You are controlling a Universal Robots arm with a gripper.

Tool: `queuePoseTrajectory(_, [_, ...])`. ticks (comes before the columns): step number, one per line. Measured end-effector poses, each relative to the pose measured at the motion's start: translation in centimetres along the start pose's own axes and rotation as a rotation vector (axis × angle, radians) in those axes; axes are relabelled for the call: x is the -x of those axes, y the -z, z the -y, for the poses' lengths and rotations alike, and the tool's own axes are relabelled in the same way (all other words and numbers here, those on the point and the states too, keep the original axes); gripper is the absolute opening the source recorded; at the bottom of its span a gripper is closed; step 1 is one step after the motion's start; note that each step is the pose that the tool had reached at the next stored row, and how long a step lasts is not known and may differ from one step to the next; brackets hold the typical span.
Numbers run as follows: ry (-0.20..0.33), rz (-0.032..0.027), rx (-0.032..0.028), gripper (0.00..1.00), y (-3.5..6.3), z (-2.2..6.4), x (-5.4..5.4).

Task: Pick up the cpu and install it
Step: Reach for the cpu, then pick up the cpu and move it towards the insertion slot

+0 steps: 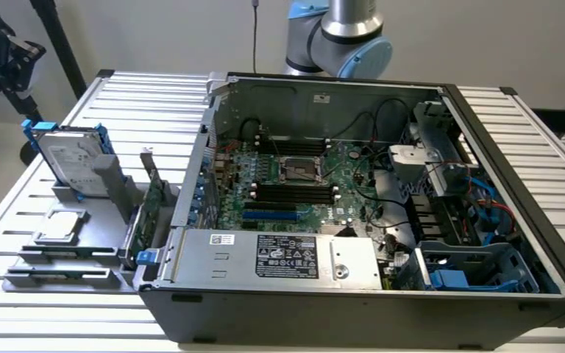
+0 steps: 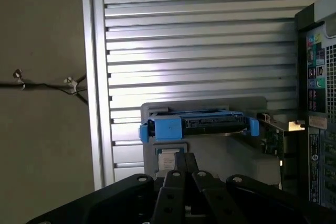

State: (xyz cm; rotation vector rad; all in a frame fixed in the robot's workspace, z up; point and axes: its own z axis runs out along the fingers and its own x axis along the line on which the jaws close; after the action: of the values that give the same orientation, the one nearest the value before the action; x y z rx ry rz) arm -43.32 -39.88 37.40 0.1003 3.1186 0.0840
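Your claw [image 2: 184,159] is clenched on nothing, well apart from the cpu [image 1: 62,223]; spread it first, then centre squarely over that small chip, not the hard drive [image 1: 70,158].

Silvery-grey cpu [image 1: 59,225], blue-railed silver hard drive [image 1: 70,158], black end effector [image 2: 185,158], ribbed silver table [image 1: 530,132]

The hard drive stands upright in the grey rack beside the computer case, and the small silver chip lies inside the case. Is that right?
Not quite. The exterior view shows the chip lying outside the case, on the same grey rack as the hard drive. The hard drive does stand upright in that rack beside the case.
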Motion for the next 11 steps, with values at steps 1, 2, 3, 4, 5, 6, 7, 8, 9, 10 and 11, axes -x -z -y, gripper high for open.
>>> queuePoseTrajectory(1, [0.000, 0.0001, 0.0000, 0.11, 0.00, 0.00, 0.00])
queuePoseTrajectory(2, [0.000, 0.0002, 0.0001, 0.11, 0.00, 0.00, 0.00])
queuePoseTrajectory(3, [0.000, 0.0001, 0.0000, 0.11, 0.00, 0.00, 0.00])
queuePoseTrajectory(4, [0.000, 0.0001, 0.0000, 0.11, 0.00, 0.00, 0.00])
queuePoseTrajectory(5, [0.000, 0.0001, 0.0000, 0.11, 0.00, 0.00, 0.00])
queuePoseTrajectory(6, [0.000, 0.0001, 0.0001, 0.11, 0.00, 0.00, 0.00])
queuePoseTrajectory(7, [0.000, 0.0001, 0.0000, 0.11, 0.00, 0.00, 0.00])
queuePoseTrajectory(8, [0.000, 0.0001, 0.0001, 0.11, 0.00, 0.00, 0.00])
queuePoseTrajectory(9, [0.000, 0.0002, 0.0001, 0.11, 0.00, 0.00, 0.00])
queuePoseTrajectory(10, [0.000, 0.0001, 0.0000, 0.11, 0.00, 0.00, 0.00])
queuePoseTrajectory(11, [0.000, 0.0001, 0.0000, 0.11, 0.00, 0.00, 0.00])
